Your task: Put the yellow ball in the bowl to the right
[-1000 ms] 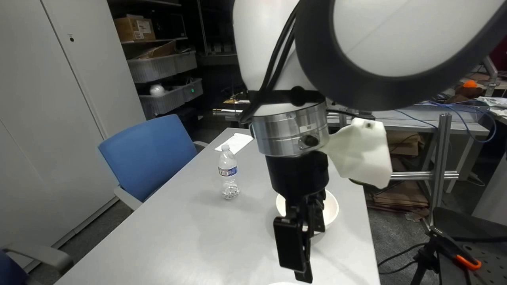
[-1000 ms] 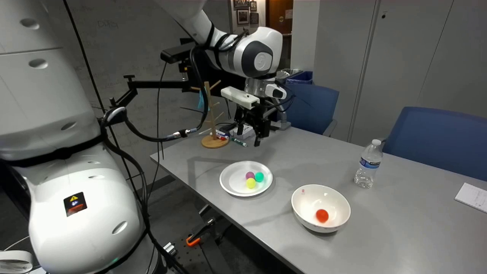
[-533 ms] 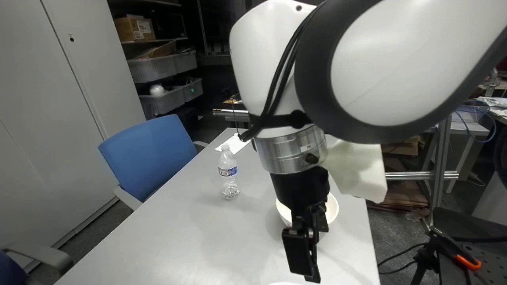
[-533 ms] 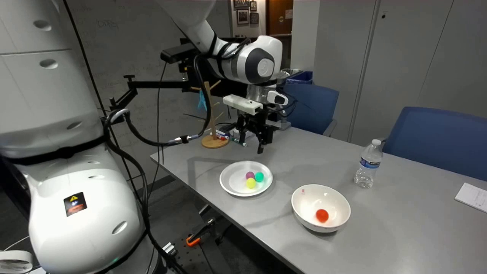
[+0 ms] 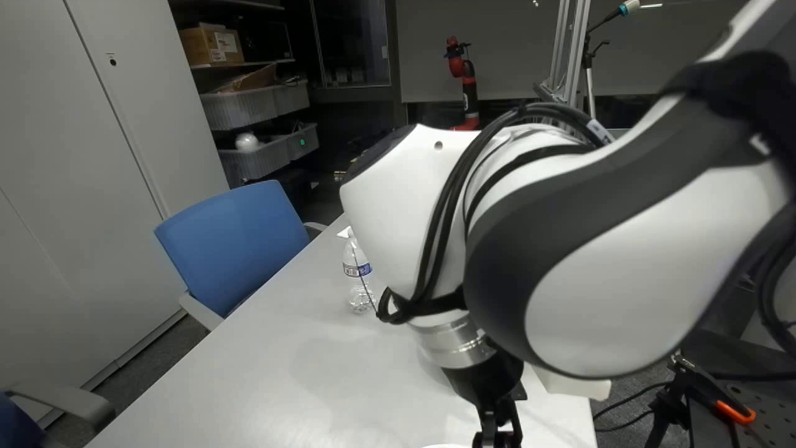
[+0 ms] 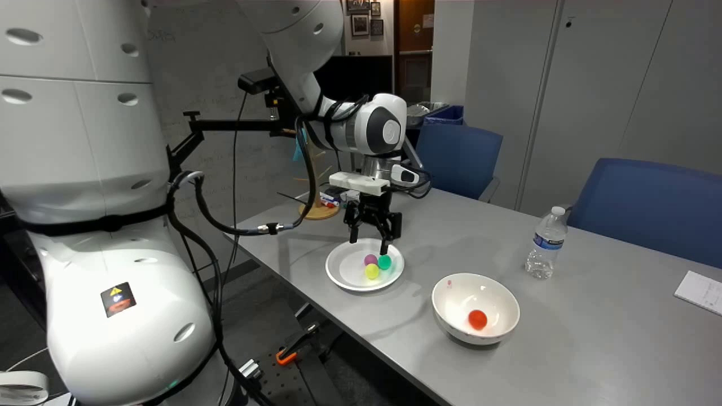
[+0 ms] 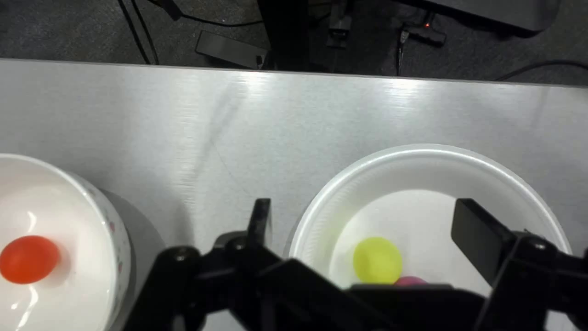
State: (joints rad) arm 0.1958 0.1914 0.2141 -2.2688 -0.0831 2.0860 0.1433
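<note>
While the yellow ball (image 7: 377,260) lies inside the white plate (image 6: 345,269), it sits close against a purple ball (image 6: 370,259), and a green ball (image 6: 384,262) is just beside these two. Above the plate hangs the gripper (image 6: 369,247), directed downward, with its two fingers spread wide apart and holding nothing. One fingertip appears just over the green ball in an exterior view, but I cannot tell whether it touches. Seen from the wrist, the yellow ball shows between the two fingers. Near the plate, but apart from it, stands the white bowl (image 6: 492,296), which bears small reddish marks on its outer side and has an orange-red ball (image 6: 478,320) inside. Farther along the grey table (image 6: 592,349) a clear water bottle (image 6: 546,243) stands upright, and beyond it lies white paper (image 6: 701,290). Past the table's edge are blue chairs (image 6: 648,211). Behind the plate, a wooden stand (image 6: 324,213) is placed on the table.
</note>
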